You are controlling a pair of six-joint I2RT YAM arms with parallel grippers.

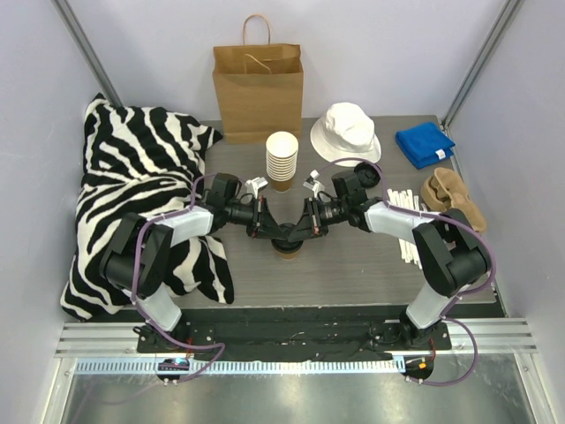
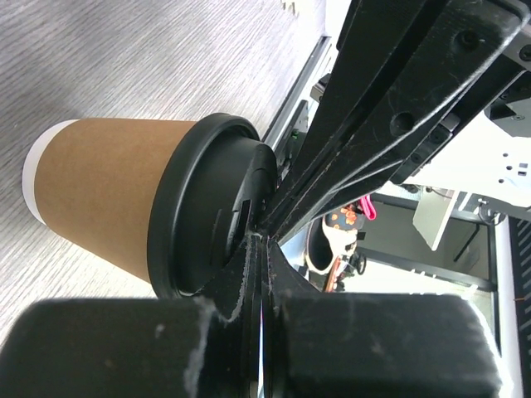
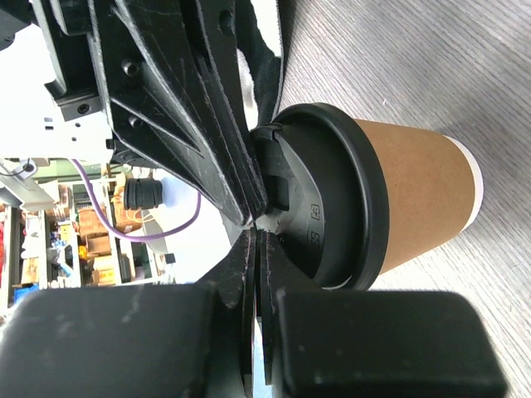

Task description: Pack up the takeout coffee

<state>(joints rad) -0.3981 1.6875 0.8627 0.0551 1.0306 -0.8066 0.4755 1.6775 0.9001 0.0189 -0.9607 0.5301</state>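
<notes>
Overhead, the small kraft-brown paper cup with black plastic lid [image 1: 287, 251] stands on the desk [image 1: 353, 274] under the left gripper [image 1: 267, 231] and right gripper [image 1: 306, 231]. Left wrist: jaws closed together, empty, tips at the lid. Right wrist: likewise; uneven pushing could topple the cup.

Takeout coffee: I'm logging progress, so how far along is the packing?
Done: the black lid sits on the takeout coffee. In hand: the left gripper and right gripper, both shut, touch their tips to that lid while the cup stands on the table. Left: getting it into the paper bag.
</notes>
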